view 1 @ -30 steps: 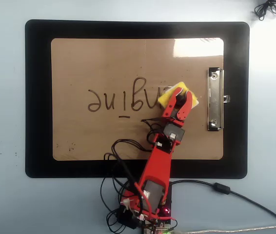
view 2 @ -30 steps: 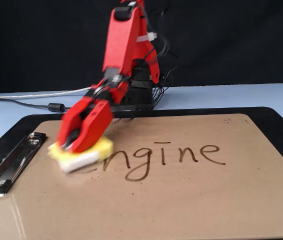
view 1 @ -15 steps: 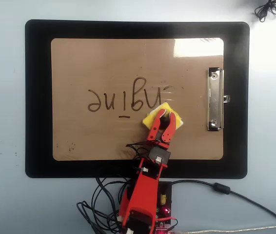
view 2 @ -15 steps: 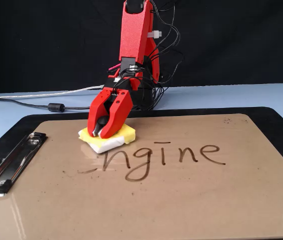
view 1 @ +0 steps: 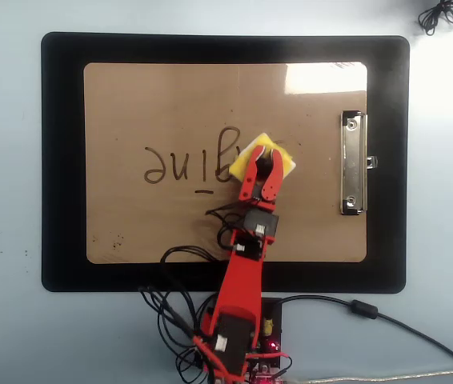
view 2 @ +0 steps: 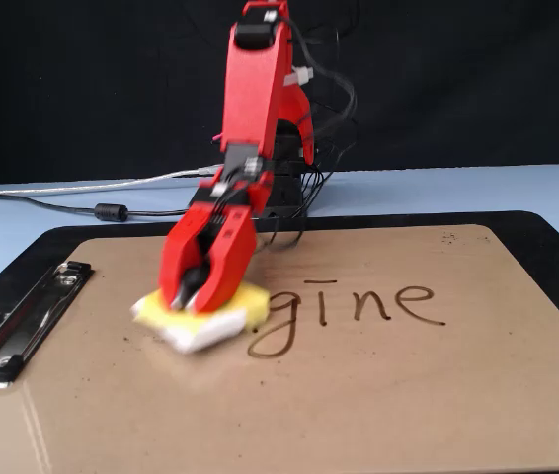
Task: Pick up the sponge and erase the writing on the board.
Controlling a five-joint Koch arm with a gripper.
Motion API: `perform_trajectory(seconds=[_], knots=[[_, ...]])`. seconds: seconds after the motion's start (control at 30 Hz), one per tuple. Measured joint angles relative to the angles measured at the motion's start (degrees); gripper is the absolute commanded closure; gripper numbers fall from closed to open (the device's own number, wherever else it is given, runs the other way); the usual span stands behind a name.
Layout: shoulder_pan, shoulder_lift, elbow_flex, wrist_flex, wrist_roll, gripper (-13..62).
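The yellow sponge (view 1: 252, 152) (view 2: 200, 318) lies flat on the tan board (view 1: 130, 104) (view 2: 378, 395), pressed down by my red gripper (view 1: 266, 155) (view 2: 189, 293), which is shut on the sponge's black knob. The sponge sits over the start of the writing (view 1: 182, 164) (view 2: 359, 304); the letters "gine" and a short underline stroke still show, and the first letters are wiped or covered. The silver clip (view 1: 353, 163) (view 2: 23, 316) is on the board's right edge in the overhead view.
A black mat (view 1: 62, 160) (view 2: 556, 247) lies under the board on a pale blue table. The arm's base and loose wires (view 1: 186, 320) sit at the bottom edge in the overhead view. A black cable (view 1: 370, 312) (view 2: 72, 207) runs off to the side.
The gripper with the sponge swept from the clip side toward the arm's base, then out again onto the first letters. The "en" no longer shows.
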Motion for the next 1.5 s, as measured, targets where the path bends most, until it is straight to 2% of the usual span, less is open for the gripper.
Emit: perform_trajectory(seconds=[0.1,0.23,0.3,0.47,0.57,0.63,0.8,0.87,1.0,1.13,1.23,1.3,1.4,1.5], knots=[[2.2,11.0,12.6,0.8,0.0,57.3],[1.2,13.4,13.4,1.6,0.1,57.3],[-1.2,8.9,8.4,1.6,0.0,57.3],[-6.6,-10.9,-14.9,1.1,0.0,57.3],[-6.9,-13.9,-16.2,0.2,-0.1,57.3],[-7.3,-9.0,-10.7,-0.3,-0.1,57.3],[-7.3,15.9,16.1,2.1,-0.2,57.3],[-8.5,18.6,16.0,4.4,0.0,57.4],[-13.2,9.7,5.7,4.8,0.0,57.3],[-14.2,-8.2,-15.1,4.2,-1.9,57.3],[-14.3,-13.1,-19.4,4.0,-2.4,57.3],[-13.4,-9.6,-14.2,3.4,-2.5,57.3],[-8.9,2.4,2.0,3.4,-2.5,57.3],[-6.9,10.9,10.1,4.7,-2.5,57.3]])
